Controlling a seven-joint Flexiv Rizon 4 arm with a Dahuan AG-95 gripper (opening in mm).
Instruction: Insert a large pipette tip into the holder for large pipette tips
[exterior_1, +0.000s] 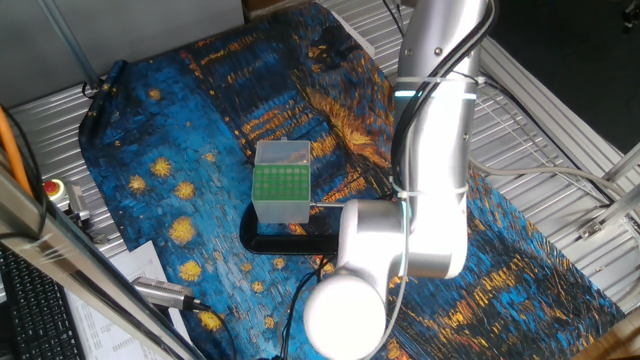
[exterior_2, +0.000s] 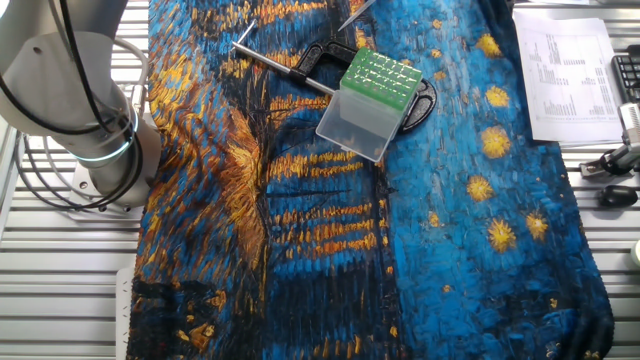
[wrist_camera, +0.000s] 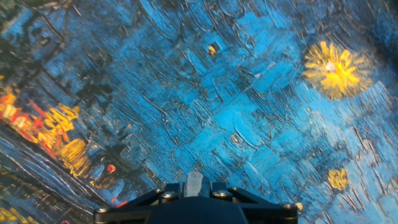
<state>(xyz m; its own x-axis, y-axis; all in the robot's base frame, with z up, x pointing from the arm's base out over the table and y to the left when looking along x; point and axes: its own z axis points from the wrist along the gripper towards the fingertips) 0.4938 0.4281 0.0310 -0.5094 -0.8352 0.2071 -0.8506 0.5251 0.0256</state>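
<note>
Right in the middle of the worktop (exterior_1: 560, 290), which is draped in a blue and yellow starry-night cloth (exterior_2: 450, 260), stands the holder for large pipette tips (exterior_1: 281, 181), a translucent box with a green grid of holes on top. It is gripped by a black C-shaped clamp (exterior_1: 285, 241) whose shiny metal rod (exterior_2: 270, 58) sticks out past the box in the other fixed view. In that view a thin pale sliver (exterior_2: 356, 12) shows at the top edge just beyond the clamp; it may be the large pipette tip, but it is too small to say for sure.

From one fixed view the robot arm (exterior_1: 430, 200) fills the foreground and blocks the cloth to the right of the holder; a keyboard (exterior_1: 30, 300) and a red button (exterior_1: 50, 188) sit off the cloth at the left. Only the other fixed view shows printed paper sheets (exterior_2: 570, 70) at the right edge and the arm's base (exterior_2: 85, 110) at the left.

The hand view alone looks straight down at bare cloth, with a small whitish stub (wrist_camera: 194, 184) poking out between the black fingers at the bottom edge. Whether it is the tip's end cannot be told. The fingers themselves are close together, but I cannot tell whether they have hold of anything.
</note>
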